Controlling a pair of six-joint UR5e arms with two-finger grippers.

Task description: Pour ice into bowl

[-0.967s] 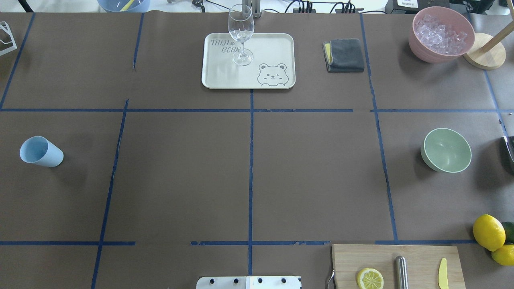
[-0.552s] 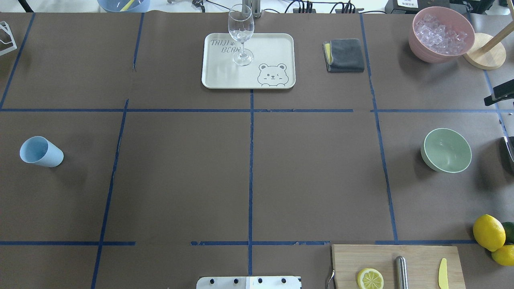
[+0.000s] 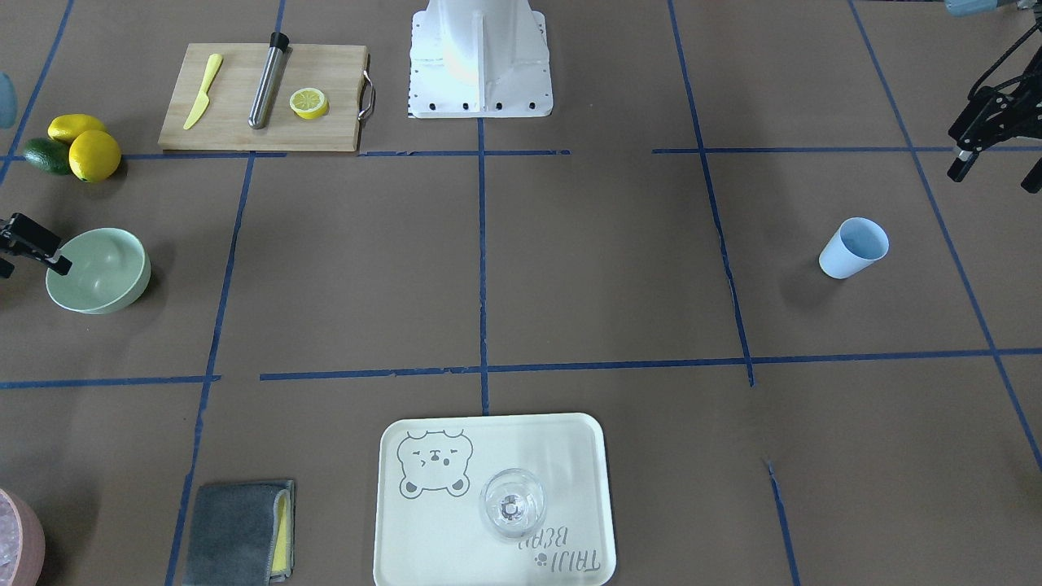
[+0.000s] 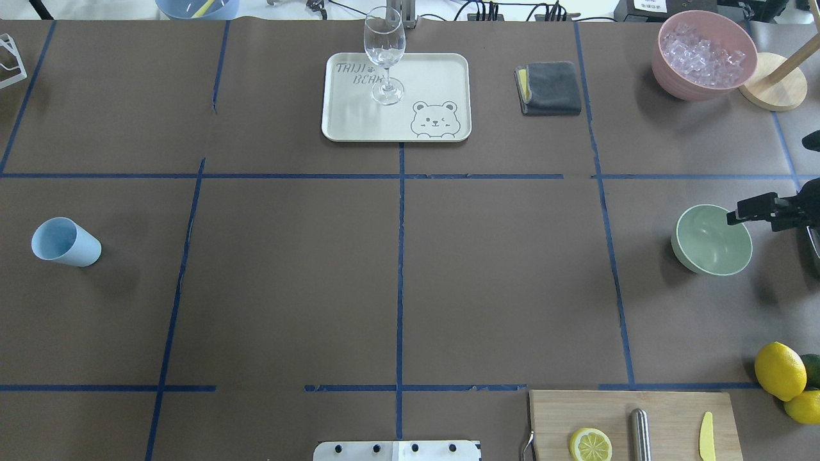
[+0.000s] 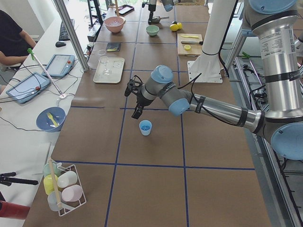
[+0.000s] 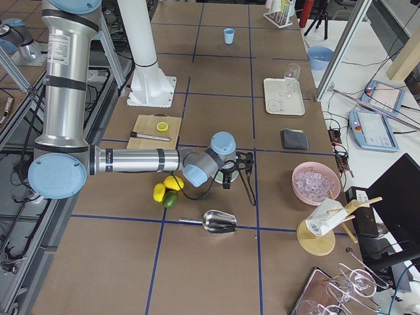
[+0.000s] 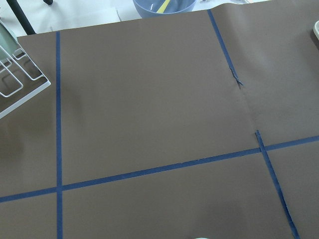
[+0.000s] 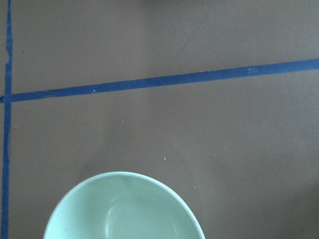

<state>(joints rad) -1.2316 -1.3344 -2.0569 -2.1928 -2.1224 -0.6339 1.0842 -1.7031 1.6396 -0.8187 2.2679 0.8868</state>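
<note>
Now the mint-green bowl [image 4: 711, 251] stands upright on the brown table [image 4: 500, 269] at the robot's right, near the lemons [image 4: 779, 370]. The right gripper [image 4: 753, 210] hangs over the bowl's rim; its jaws stand wide open. The left gripper [image 3: 997, 172], jaws spread and grasping nothing, hovers near the light blue cup [image 3: 853, 247]; whether that holds ice, I cannot tell.

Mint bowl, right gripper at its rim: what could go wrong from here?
1. The right gripper overlaps the rim of the bowl in the overhead view. The bowl stands loose on the paper, so a nudge could slide or tip it.
2. The light blue cup sits at the opposite end of the table, by the left gripper. A pour probably needs a long carry, with spill risk.
</note>
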